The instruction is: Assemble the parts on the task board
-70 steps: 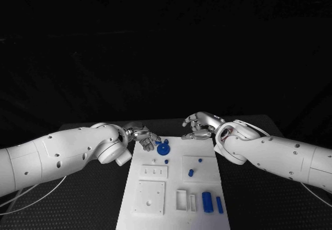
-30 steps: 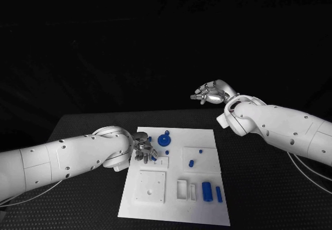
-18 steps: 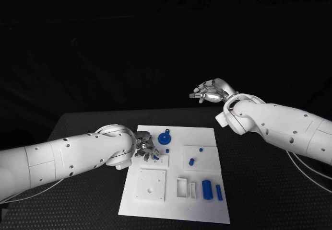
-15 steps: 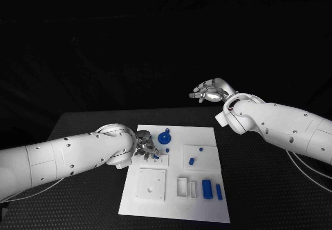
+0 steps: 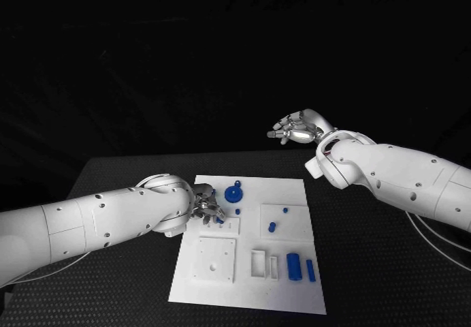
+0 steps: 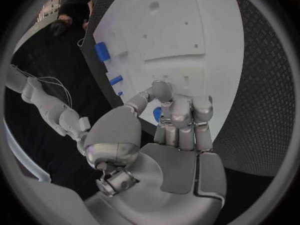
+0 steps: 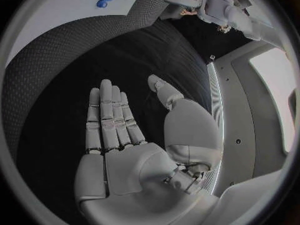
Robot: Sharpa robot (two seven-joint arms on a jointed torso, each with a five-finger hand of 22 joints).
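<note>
Holding blue part (image 6: 157, 114), left hand (image 6: 178, 120)

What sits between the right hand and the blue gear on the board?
Nothing. In the head view, only bare black table and white task board separate the raised right hand from the blue gear.

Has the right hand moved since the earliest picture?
Yes. The right hand was low beside the task board's far right corner; now it is raised beyond the table's far edge, open, well away from the board.
</note>
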